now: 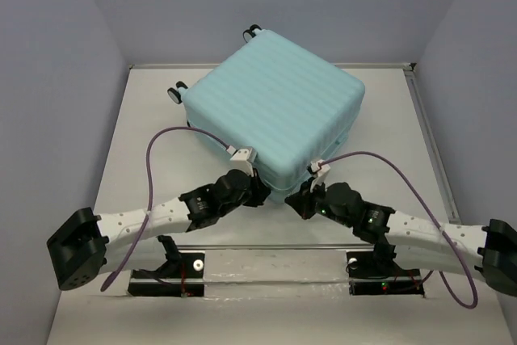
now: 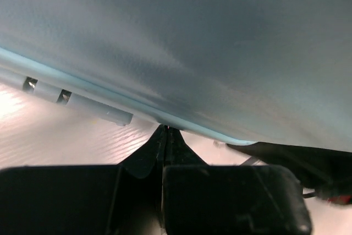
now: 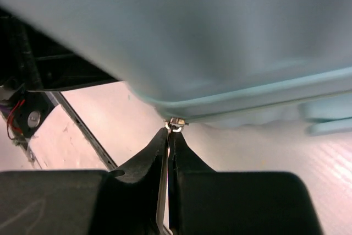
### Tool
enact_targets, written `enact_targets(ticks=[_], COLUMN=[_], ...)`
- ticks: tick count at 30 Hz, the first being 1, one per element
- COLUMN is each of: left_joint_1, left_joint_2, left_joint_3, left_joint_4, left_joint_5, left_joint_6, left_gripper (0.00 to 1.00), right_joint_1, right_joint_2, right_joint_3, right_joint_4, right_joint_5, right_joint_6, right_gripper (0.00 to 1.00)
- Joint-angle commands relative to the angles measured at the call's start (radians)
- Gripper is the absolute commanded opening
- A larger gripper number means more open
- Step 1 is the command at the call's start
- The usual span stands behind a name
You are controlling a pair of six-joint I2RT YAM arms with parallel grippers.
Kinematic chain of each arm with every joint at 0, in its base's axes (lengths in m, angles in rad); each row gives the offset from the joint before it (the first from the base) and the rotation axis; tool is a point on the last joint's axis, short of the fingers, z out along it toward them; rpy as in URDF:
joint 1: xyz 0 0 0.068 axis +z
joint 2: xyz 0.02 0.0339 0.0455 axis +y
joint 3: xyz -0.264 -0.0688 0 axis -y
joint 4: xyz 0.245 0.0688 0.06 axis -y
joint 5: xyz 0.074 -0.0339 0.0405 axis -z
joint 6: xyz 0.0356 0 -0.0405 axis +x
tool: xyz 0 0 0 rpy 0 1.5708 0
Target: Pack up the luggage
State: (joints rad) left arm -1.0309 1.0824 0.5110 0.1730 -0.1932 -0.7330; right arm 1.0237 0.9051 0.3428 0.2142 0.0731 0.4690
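At the luggage [image 1: 275,103] near corner: right jaws pinch zipper pull [image 3: 175,124], left jaws shut against seam [image 2: 110,111]. I fear the pull slips free if tugged off-line.

A robot lab test cell: a white table [image 1: 145,119] boxed in by plain grey walls [image 1: 48,78] on the left, far and right, a left arm [image 1: 145,220] and right arm [image 1: 420,228] bolted at its near edge, with purple cables [image 1: 149,167] looping over it.
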Motion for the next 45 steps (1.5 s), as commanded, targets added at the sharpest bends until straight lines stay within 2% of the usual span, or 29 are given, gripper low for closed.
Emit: enact_targets(ticks=[1, 4, 6, 8, 11, 13, 17, 18, 19, 20, 21, 22, 23, 24, 25, 26, 28, 29, 32, 36, 40, 45], left_joint_1=[-0.003, -0.015, -0.029, -0.035, -0.040, -0.040, 0.008, 0.037, 0.127, 0.187, 0.251, 0.382, 0.446, 0.509, 0.566, 0.677, 0.776, 0.855, 0.951, 1.009, 1.022, 1.051], left_joint_2=[0.098, 0.143, 0.189, 0.227, 0.237, 0.215, 0.026, -0.027, -0.129, -0.175, -0.221, -0.281, -0.295, -0.297, -0.285, -0.227, -0.143, -0.056, 0.115, 0.266, 0.408, 0.487], left_joint_3=[0.122, 0.187, 0.239, 0.274, 0.305, 0.305, 0.268, 0.229, 0.213, 0.201, 0.195, 0.211, 0.233, 0.259, 0.327, 0.368, 0.457, 0.490, 0.581, 0.656, 0.722, 0.725], left_joint_4=[0.217, 0.236, 0.240, 0.241, 0.221, 0.142, -0.071, -0.107, -0.157, -0.171, -0.208, -0.255, -0.277, -0.297, -0.323, -0.335, -0.343, -0.310, -0.262, -0.202, -0.182, -0.052], left_joint_5=[-0.018, -0.032, -0.045, -0.043, -0.066, -0.103, -0.238, -0.229, -0.179, -0.146, -0.115, -0.074, -0.055, -0.039, -0.013, 0.061, 0.160, 0.278, 0.357, 0.415, 0.491, 0.563], left_joint_6=[0.018, 0.018, 0.020, 0.032, 0.041, 0.037, -0.035, -0.049, -0.057, -0.055, -0.043, -0.028, 0.003, 0.003, 0.032, 0.046, 0.067, 0.067, 0.058, 0.020, -0.003, -0.087], left_gripper=[0.06, 0.06, 0.06, 0.06, 0.06, 0.06, 0.23, 0.32, 0.37, 0.48, 0.54, 0.60, 0.72, 0.79, 0.83, 0.91, 0.95, 0.96, 0.99, 0.99, 0.99, 0.99], right_joint_1=[0.315, 0.506, 0.567, 0.576, 0.567, 0.552, 0.498, 0.489, 0.474, 0.473, 0.458, 0.446, 0.446, 0.446, 0.446, 0.446, 0.446, 0.437, 0.426, 0.417, 0.408, 0.408], right_joint_2=[-0.002, 0.061, 0.153, 0.221, 0.261, 0.268, 0.242, 0.232, 0.212, 0.203, 0.196, 0.195, 0.198, 0.201, 0.206, 0.213, 0.213, 0.212, 0.216, 0.233, 0.242, 0.250], right_joint_3=[0.008, 0.077, 0.175, 0.225, 0.252, 0.249, 0.208, 0.199, 0.182, 0.174, 0.168, 0.162, 0.160, 0.159, 0.157, 0.159, 0.157, 0.159, 0.162, 0.160, 0.167, 0.170], right_joint_4=[-0.088, -0.130, -0.160, -0.171, -0.072, 0.000, 0.083, 0.086, 0.091, 0.093, 0.094, 0.094, 0.094, 0.094, 0.094, 0.094, 0.094, 0.094, 0.090, 0.086, 0.086, 0.086], right_joint_5=[0.149, 0.319, 0.457, 0.528, 0.767, 0.835, 0.878, 0.867, 0.863, 0.841, 0.824, 0.814, 0.804, 0.794, 0.788, 0.783, 0.777, 0.769, 0.761, 0.740, 0.725, 0.706], right_joint_6=[0.143, 0.183, 0.195, 0.218, 0.218, 0.233, 0.237, 0.237, 0.238, 0.237, 0.234, 0.226, 0.226, 0.226, 0.223, 0.218, 0.223, 0.217, 0.206, 0.207, 0.198, 0.186], right_gripper=[0.07, 0.07, 0.07, 0.07, 0.07, 0.07, 0.07, 0.07, 0.07, 0.07, 0.07, 0.07, 0.07, 0.07, 0.07, 0.07, 0.07, 0.07, 0.07, 0.07, 0.07, 0.07])
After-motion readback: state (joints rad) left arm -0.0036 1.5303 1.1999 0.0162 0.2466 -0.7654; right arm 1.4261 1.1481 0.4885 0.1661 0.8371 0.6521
